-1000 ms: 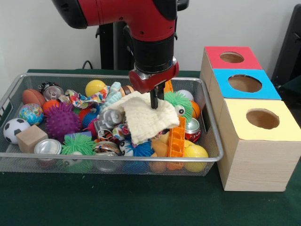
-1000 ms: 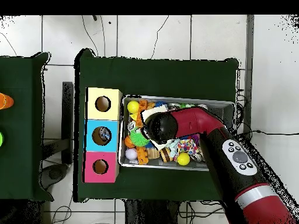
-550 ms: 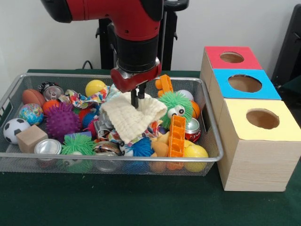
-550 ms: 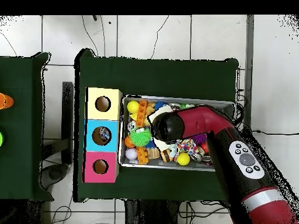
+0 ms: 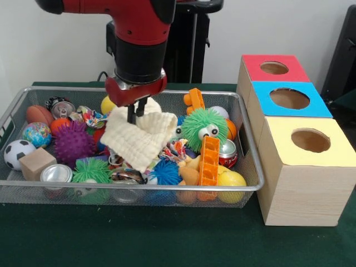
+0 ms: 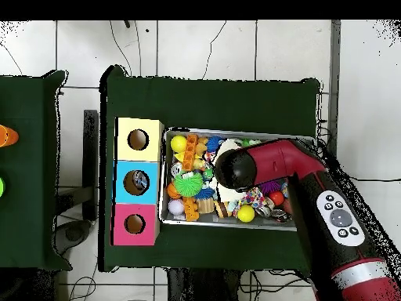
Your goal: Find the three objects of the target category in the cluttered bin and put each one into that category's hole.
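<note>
My gripper [image 5: 135, 117] hangs over the left-middle of the wire bin [image 5: 128, 189], shut on a cream waffle cloth [image 5: 139, 140]. The cloth dangles from the fingers just above the clutter. Three boxes stand to the right of the bin, each with a round hole: red [image 5: 274, 68], blue [image 5: 290, 98] and yellow [image 5: 310, 140]. In the overhead view the arm's wrist [image 6: 235, 166] covers the gripper, and only a pale edge of the cloth [image 6: 228, 192] shows beneath it.
The bin holds a green furry ball with eyes [image 5: 203, 125], an orange plastic piece [image 5: 209, 161], a purple spiky ball [image 5: 72, 143], a soccer ball [image 5: 16, 153], a wooden block [image 5: 36, 163], cans [image 5: 56, 173] and several other balls. In the overhead view the boxes [image 6: 138, 182] line the bin's left side.
The gripper has carried the cloth leftward across the bin, away from the boxes. The green furry ball and toys that the cloth hid now show.
</note>
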